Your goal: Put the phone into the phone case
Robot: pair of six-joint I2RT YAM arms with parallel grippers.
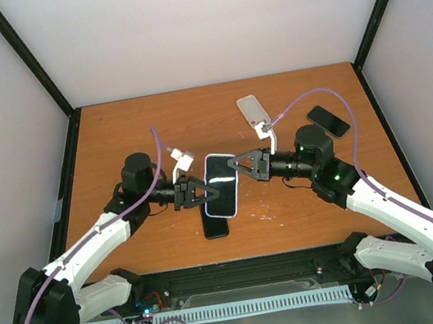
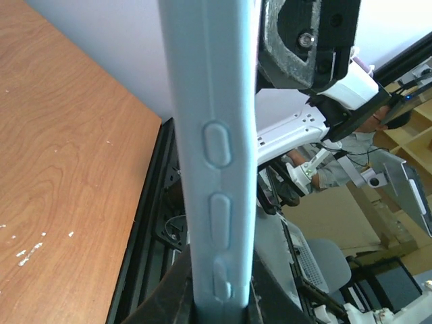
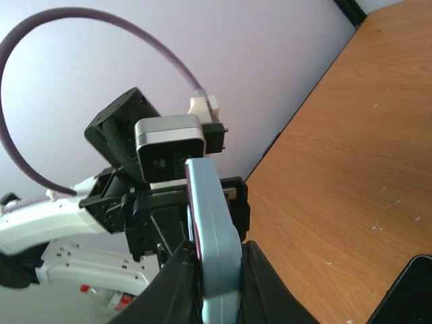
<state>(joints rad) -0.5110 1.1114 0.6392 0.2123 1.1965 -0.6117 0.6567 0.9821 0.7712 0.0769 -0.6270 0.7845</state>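
A light blue phone case (image 1: 220,184) with a dark-screened phone in it is held above the table's middle, between both grippers. My left gripper (image 1: 197,192) is shut on its left edge, and my right gripper (image 1: 241,167) is shut on its right edge. In the left wrist view the case's button side (image 2: 216,135) stands upright between my fingers (image 2: 219,300). In the right wrist view the case (image 3: 214,223) sits in my right gripper (image 3: 217,287), with the phone's purple edge showing along its left side.
A black phone (image 1: 216,226) lies on the table under the held case and shows in the right wrist view (image 3: 408,293). A white phone-shaped object (image 1: 252,109) and another black phone (image 1: 328,120) lie at the back right.
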